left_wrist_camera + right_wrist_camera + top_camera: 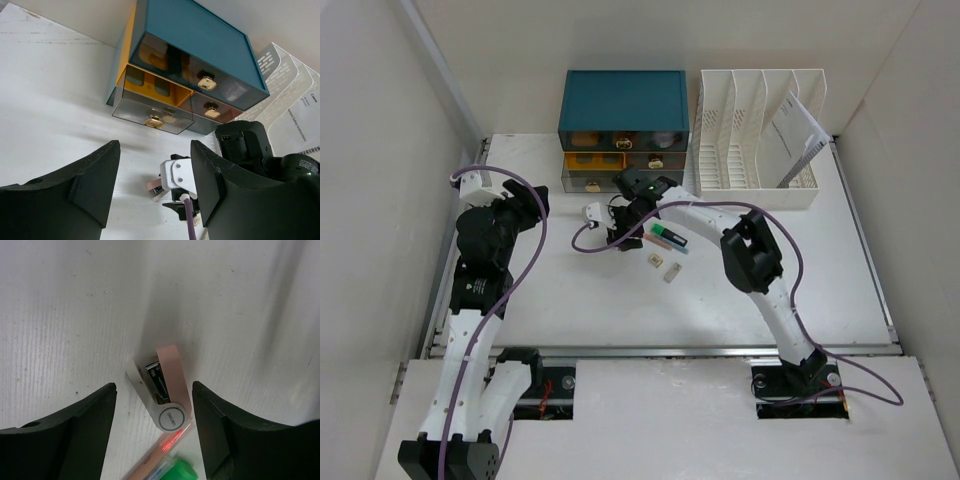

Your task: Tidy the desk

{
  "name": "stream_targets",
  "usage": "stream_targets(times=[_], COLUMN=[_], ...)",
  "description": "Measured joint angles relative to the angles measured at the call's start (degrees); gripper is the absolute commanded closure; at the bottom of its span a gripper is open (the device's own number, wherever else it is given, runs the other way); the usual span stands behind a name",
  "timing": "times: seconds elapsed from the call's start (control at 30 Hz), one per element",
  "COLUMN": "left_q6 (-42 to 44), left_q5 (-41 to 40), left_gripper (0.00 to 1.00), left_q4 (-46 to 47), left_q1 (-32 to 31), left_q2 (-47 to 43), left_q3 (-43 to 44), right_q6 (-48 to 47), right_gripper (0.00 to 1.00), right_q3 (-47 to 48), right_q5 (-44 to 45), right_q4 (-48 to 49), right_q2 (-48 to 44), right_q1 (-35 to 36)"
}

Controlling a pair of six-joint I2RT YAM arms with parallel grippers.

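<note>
The white desk point(820, 290) holds a small pink and white stapler point(162, 392) lying on its side. My right gripper point(153, 387) hovers just above it, open, one finger on each side and neither touching it. From the left wrist view the stapler point(155, 186) shows just under the right wrist's white camera block point(177, 175). A pencil point(162, 457) and a green-capped marker point(182, 472) lie right beside the stapler. My left gripper point(155, 150) is open and holds nothing, raised over the desk's left part point(542, 200) and facing the teal drawer box point(200, 45).
The teal drawer box point(623, 100) stands at the back with its lower left drawer point(152, 107) pulled out. A white slotted file rack point(755, 140) with papers stands at back right. Two small erasers point(662, 266) lie near the pens point(668, 238).
</note>
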Motion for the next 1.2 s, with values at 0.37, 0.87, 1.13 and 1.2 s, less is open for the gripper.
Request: stream_targets(times=[0.37,0.87,1.13,1.2], left_q6=[0.11,0.13,0.13,0.13], left_q5=[-0.02,-0.02,0.00,0.00], left_gripper=[0.43,0.43,0.43,0.43], left_q4=[0.00,0.00,0.00,0.00], left_q1=[0.00,0.00,0.00,0.00], left_q2=[-0.55,-0.59,-0.59,-0.59], left_q3=[0.00,-0.02,-0.02,-0.02], right_q6=[0.22,3.17,6.29,6.84], right_gripper=[0.73,0.84,0.81,0.81], right_q3=[2.56,0.76,12.20,14.82], right_q5=[1.27,0.50,0.17,0.92], right_q4=[-0.28,-2.01,-2.29,-1.53], right_q2=[3.15,-3.08,-12.55,-13.68], right_q1=[-0.15,-0.39,-0.39,-0.39])
